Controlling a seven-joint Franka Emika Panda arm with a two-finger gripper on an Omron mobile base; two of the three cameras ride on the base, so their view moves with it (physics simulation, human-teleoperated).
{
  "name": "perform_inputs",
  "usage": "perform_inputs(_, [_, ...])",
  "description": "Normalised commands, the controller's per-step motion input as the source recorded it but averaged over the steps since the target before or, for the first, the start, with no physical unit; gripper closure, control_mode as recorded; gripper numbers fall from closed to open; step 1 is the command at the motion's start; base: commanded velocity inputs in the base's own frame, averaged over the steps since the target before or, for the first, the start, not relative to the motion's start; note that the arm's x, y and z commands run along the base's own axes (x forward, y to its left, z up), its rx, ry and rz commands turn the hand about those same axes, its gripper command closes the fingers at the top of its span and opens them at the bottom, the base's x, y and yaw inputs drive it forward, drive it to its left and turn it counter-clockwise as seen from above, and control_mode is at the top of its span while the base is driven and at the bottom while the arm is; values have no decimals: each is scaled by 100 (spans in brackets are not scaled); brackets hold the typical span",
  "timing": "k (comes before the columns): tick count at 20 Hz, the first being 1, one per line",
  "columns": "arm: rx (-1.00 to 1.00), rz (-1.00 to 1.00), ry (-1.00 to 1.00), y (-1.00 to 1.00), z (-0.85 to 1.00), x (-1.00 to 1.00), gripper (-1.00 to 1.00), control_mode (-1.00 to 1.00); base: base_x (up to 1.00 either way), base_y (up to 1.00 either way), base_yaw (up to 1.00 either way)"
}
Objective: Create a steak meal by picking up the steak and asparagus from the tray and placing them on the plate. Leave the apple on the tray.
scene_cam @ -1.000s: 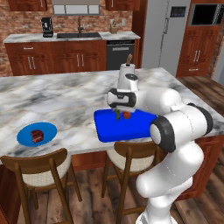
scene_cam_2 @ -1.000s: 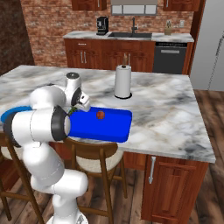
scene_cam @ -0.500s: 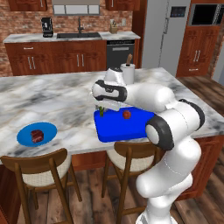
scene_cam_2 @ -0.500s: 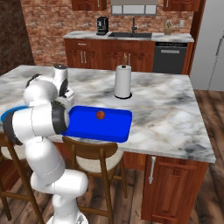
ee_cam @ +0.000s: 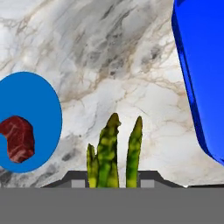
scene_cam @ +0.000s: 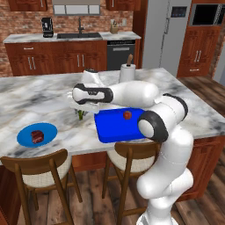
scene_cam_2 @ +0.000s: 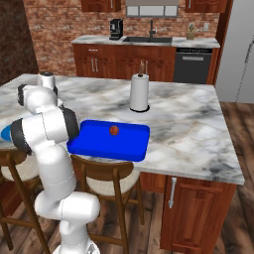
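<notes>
1. Fingers [ee_cam: 113,181] clenched on the asparagus [ee_cam: 109,153], carried above the marble counter [scene_cam: 39,99].
2. Asparagus sits between tray [scene_cam: 116,127] and plate [scene_cam: 48,131].
3. Steak [scene_cam: 37,136] on the plate; apple [scene_cam: 127,115] on the tray.

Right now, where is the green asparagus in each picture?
Left base view: the asparagus hangs from the gripper over the marble counter, between the plate and the tray.
Right base view: I cannot find it; the arm is in the way.
Hand view: it stands at bottom centre, between the jaws.
Shared landmark: the blue tray, to its right in both.
</notes>
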Motion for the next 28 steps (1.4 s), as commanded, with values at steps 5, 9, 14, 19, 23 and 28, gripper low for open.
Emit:
perform_inputs(5, [-8,3,3,97,-18,13,100,-100,0,0,0])
perform_inputs(9, [-9,2,1,75,-18,12,100,-100,0,0,0])
perform_inputs(14, [-8,2,0,56,-24,8,100,-100,0,0,0])
perform_inputs(19, [-7,2,0,33,-33,9,100,-100,0,0,0])
perform_inputs(23, [-6,3,0,21,-32,13,100,-100,0,0,0])
perform_inputs(28, [-4,3,0,2,-32,18,100,-100,0,0,0])
